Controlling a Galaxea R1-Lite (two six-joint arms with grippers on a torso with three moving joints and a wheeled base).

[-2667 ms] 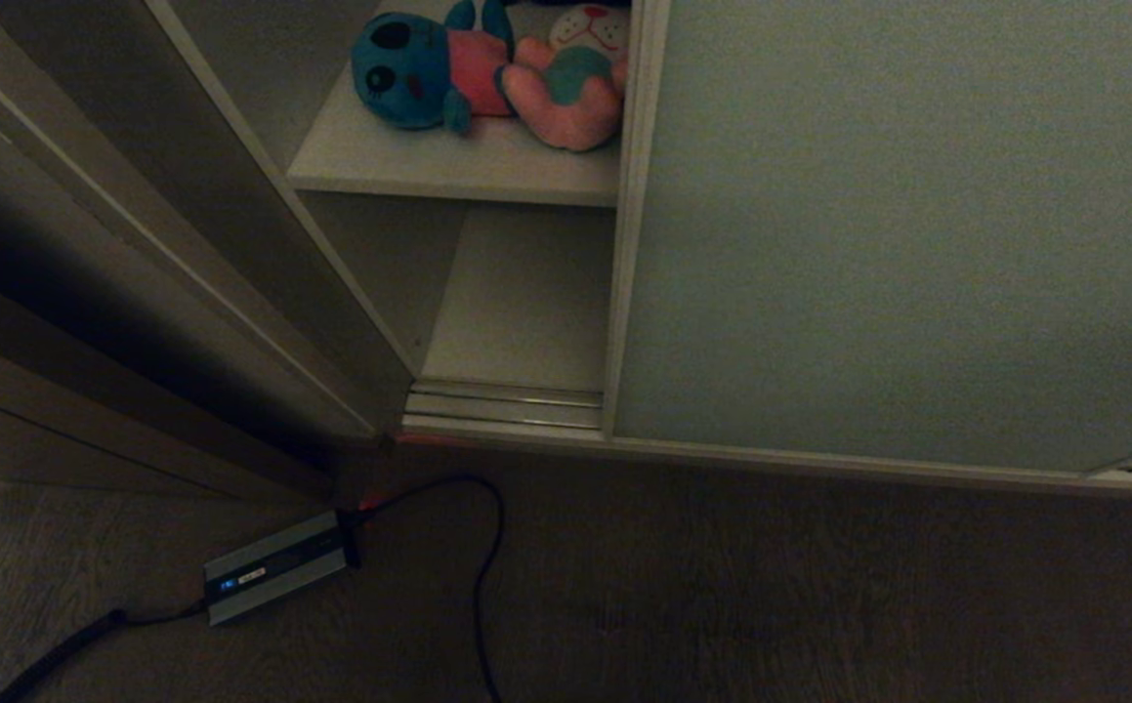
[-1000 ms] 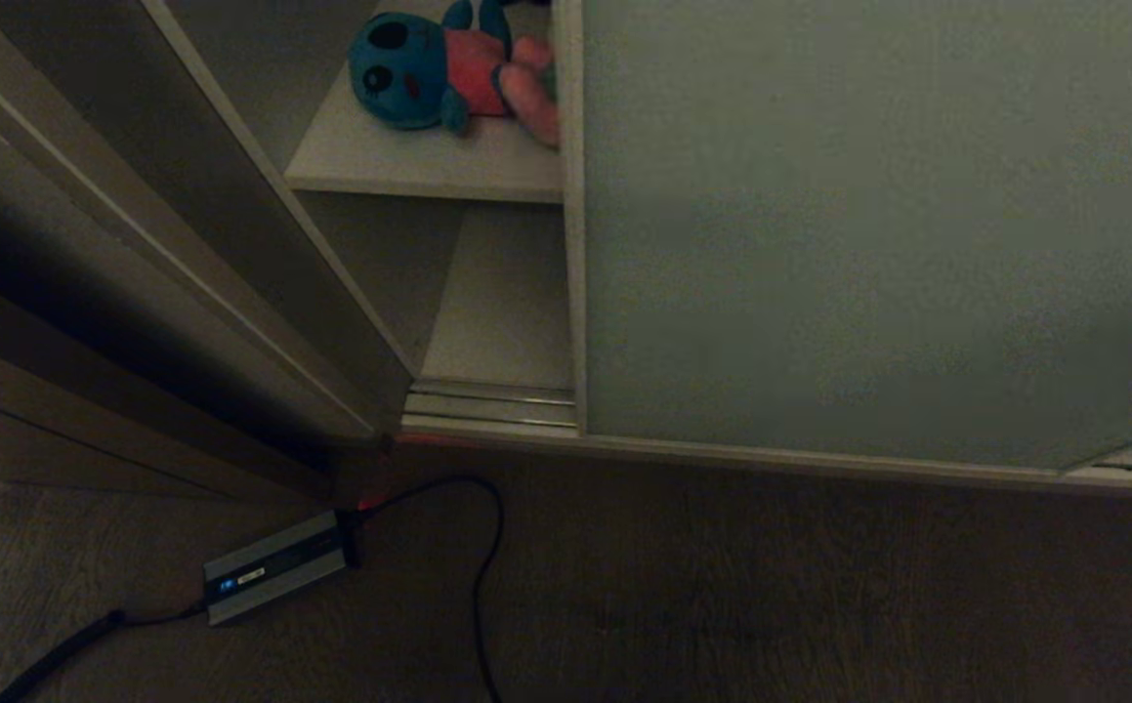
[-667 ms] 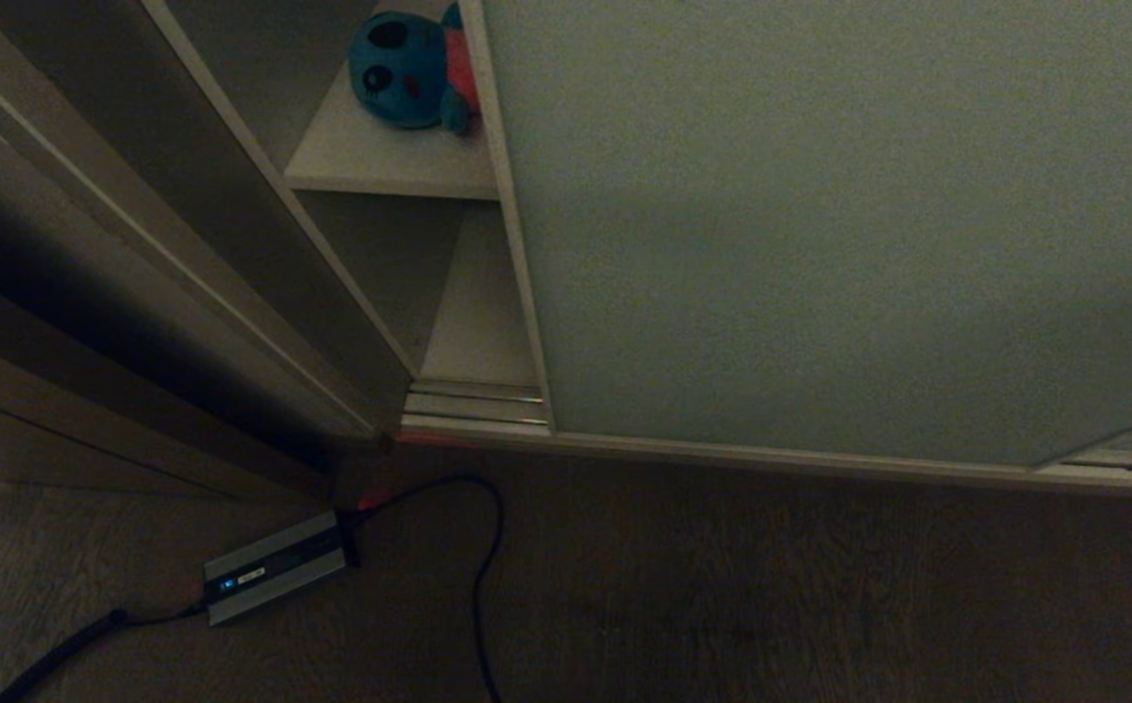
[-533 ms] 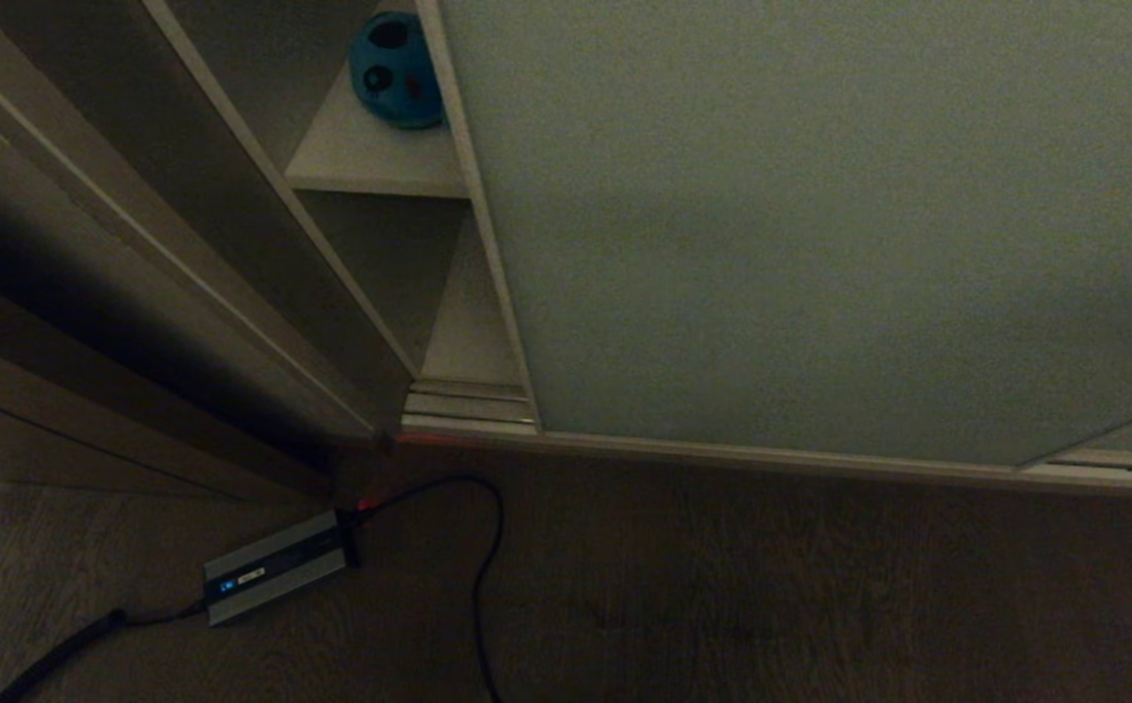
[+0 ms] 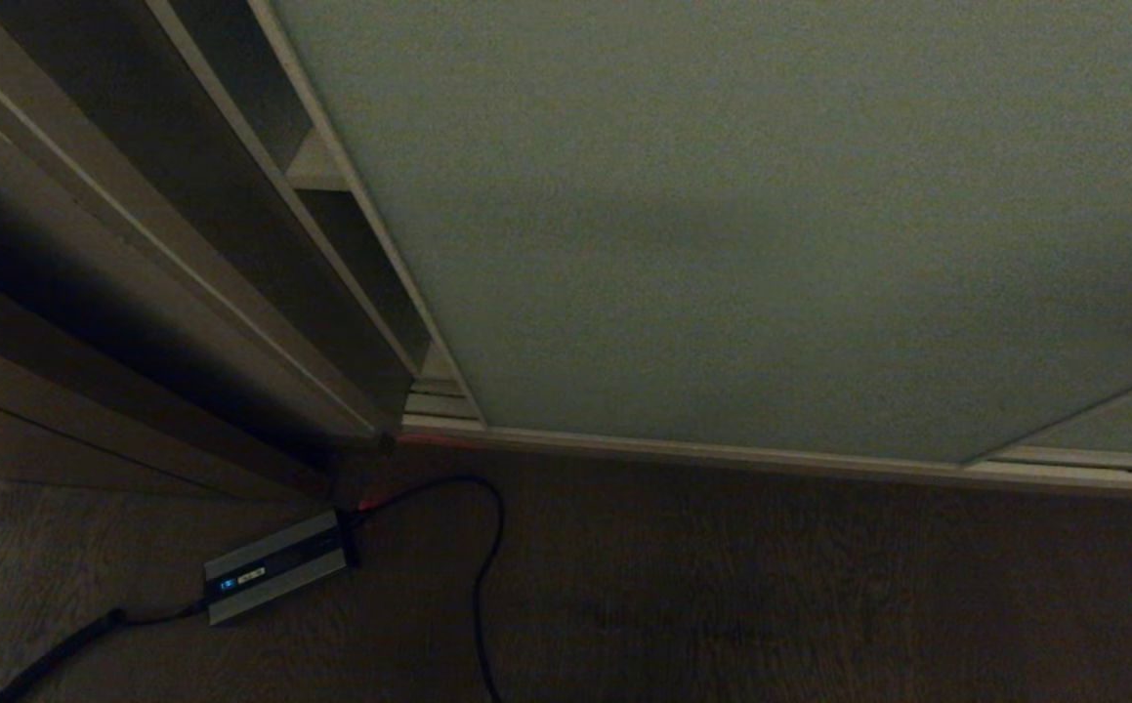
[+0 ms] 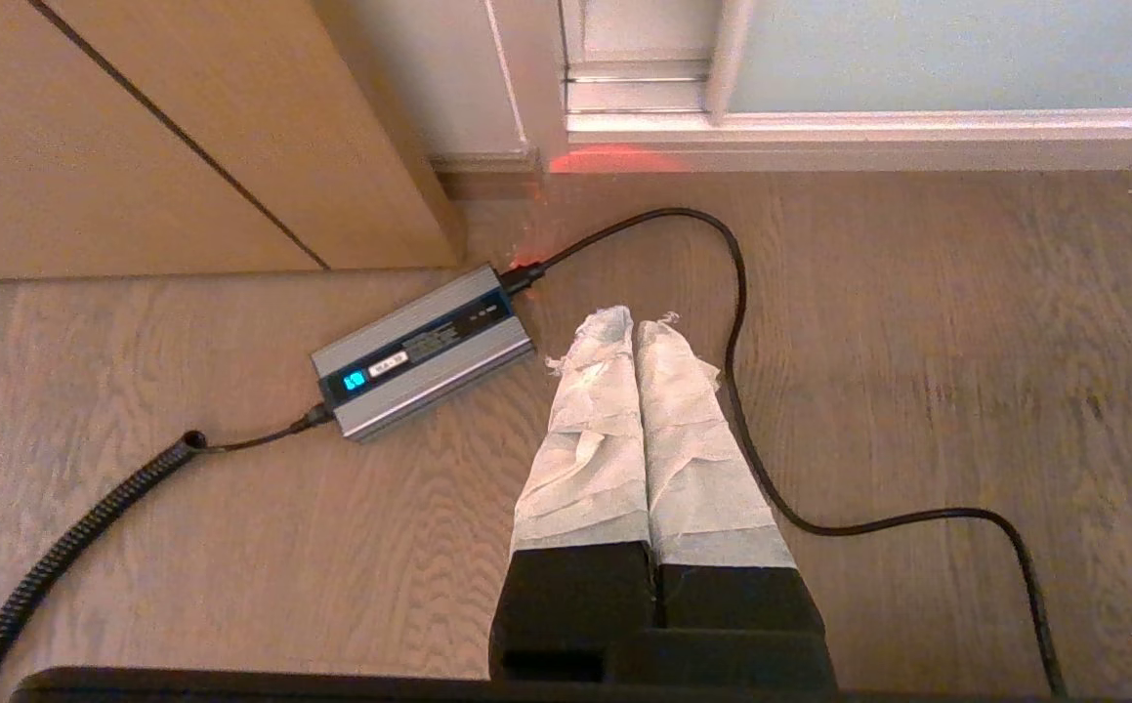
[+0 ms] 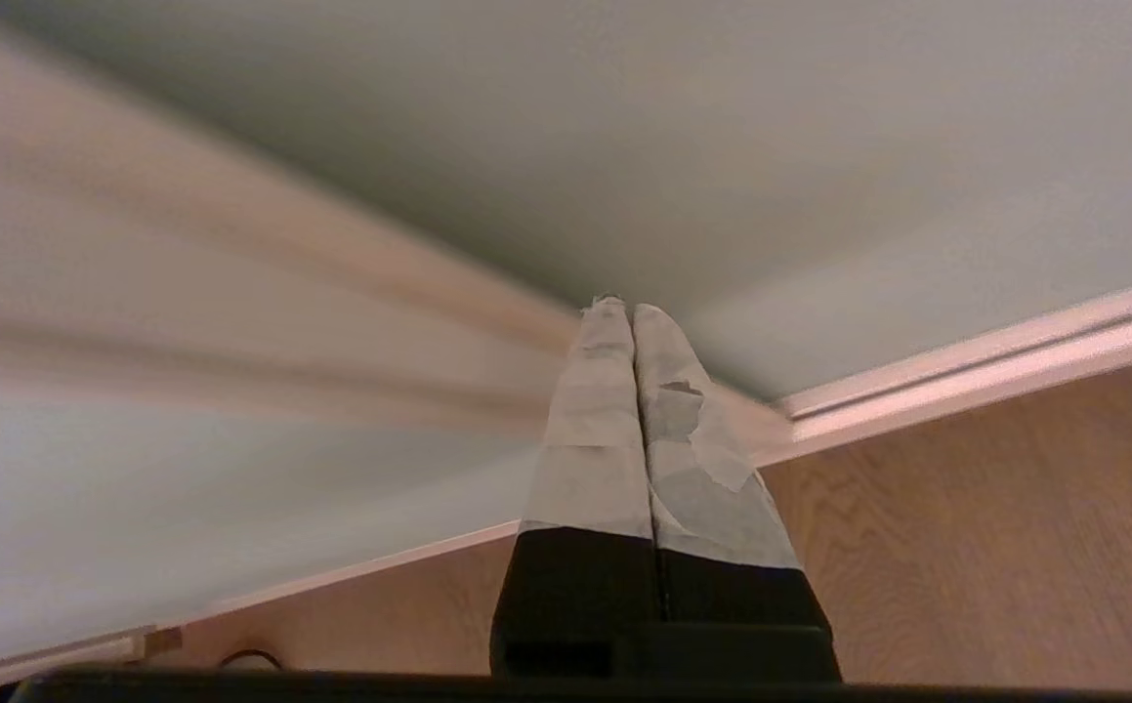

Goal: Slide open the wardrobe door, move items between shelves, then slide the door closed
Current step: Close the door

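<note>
Right gripper, jaws clenched empty, presses the door; a narrow gap remains upper left, and its tips could slip, leaving it ajar.

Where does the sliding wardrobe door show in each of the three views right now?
Head view: sliding wardrobe door fills the upper right.
Left wrist view: its bottom corner shows at the top edge.
Right wrist view: it fills the upper frame.
Shared landmark: the pale bottom track.
</note>
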